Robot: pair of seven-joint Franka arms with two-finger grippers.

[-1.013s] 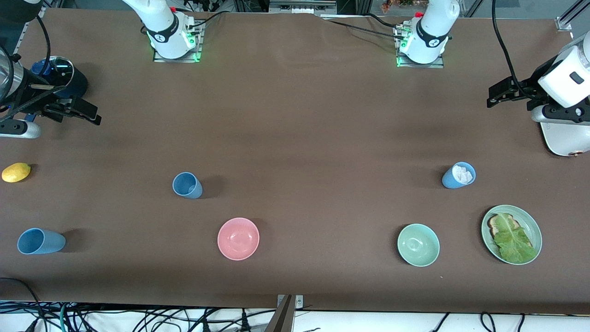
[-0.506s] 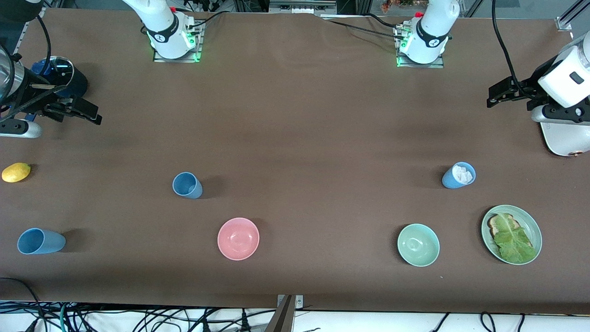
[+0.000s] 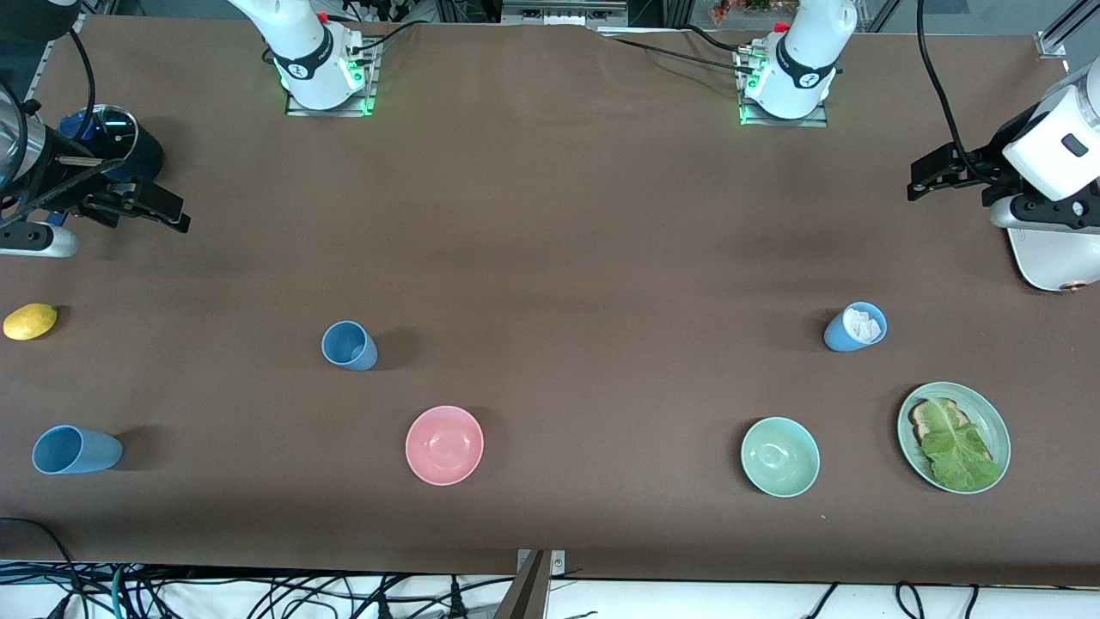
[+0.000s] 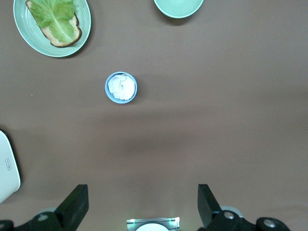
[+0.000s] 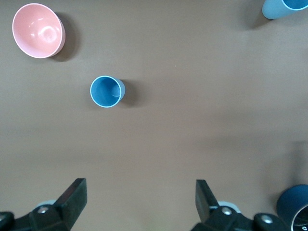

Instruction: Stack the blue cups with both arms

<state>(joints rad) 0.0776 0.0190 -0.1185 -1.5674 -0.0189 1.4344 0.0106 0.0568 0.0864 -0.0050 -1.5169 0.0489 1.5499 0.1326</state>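
Three blue cups are on the brown table. One open, empty cup stands toward the right arm's end and shows in the right wrist view. Another blue cup is nearer the front camera at that end's edge. It stands. A third blue cup, with something white crumpled inside, stands toward the left arm's end. My right gripper is open and empty, high up. My left gripper is open and empty, high up too.
A pink bowl and a green bowl sit near the front edge. A green plate holds toast and lettuce. A lemon and a dark-blue pot are at the right arm's end. A white appliance is at the left arm's end.
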